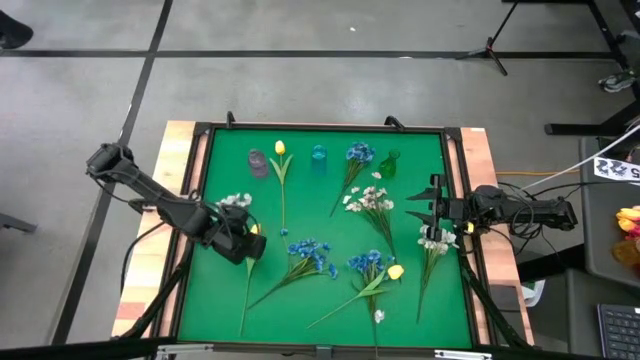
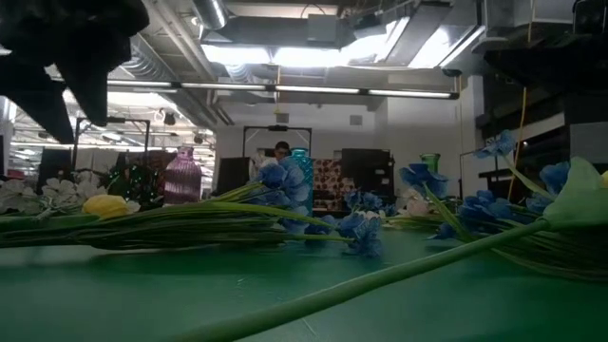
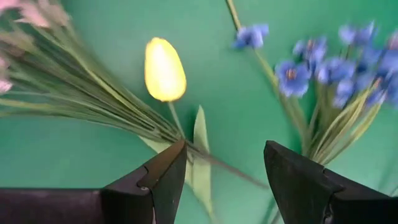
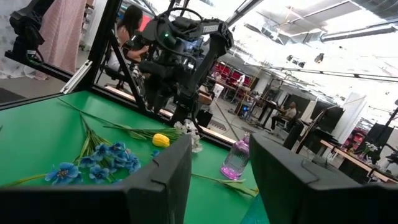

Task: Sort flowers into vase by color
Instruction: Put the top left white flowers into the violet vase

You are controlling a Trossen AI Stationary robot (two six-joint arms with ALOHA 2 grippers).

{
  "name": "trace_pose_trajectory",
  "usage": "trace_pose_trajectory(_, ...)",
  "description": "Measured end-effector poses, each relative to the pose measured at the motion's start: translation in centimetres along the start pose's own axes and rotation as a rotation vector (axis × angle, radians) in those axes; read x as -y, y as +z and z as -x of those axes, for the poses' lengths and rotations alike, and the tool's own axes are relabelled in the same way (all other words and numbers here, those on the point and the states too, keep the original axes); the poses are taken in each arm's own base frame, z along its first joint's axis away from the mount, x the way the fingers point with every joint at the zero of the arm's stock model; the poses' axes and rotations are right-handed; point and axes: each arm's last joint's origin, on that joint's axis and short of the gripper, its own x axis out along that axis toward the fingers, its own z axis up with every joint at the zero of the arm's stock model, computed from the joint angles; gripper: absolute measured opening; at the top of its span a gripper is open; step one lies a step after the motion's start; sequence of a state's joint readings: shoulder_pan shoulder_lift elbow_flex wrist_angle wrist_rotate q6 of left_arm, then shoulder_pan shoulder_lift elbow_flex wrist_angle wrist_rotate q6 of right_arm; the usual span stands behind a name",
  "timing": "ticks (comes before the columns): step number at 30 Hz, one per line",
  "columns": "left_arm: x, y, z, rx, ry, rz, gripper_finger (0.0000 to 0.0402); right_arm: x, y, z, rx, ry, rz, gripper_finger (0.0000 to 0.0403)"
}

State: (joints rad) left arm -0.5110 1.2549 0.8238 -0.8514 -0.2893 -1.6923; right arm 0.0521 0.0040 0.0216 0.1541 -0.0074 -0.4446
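The yellow tulip [image 3: 165, 70] lies on the counter [image 1: 420, 300] beside a blue spray [image 3: 323, 74], under the left pincer [image 3: 224, 177], which is spread. Light and floppy; best pinched mid-stalk. The right pincer [image 1: 436, 208], also spread, waits well apart from the tulip.

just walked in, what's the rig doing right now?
Sorting flowers by color into vases. The left gripper, open, hovers over a yellow tulip at the green mat's left side. The right gripper waits, open, near the right edge. Purple, blue and green vases stand along the far edge, with flowers lying on the mat.
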Motion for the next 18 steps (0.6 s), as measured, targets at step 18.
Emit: trace_pose_trajectory(18,0.05,-0.22,-1.05,-0.138,0.012,-1.020,0.0210,-0.05,-0.33,0.00,-0.044,-0.016,0.008,0.0161)
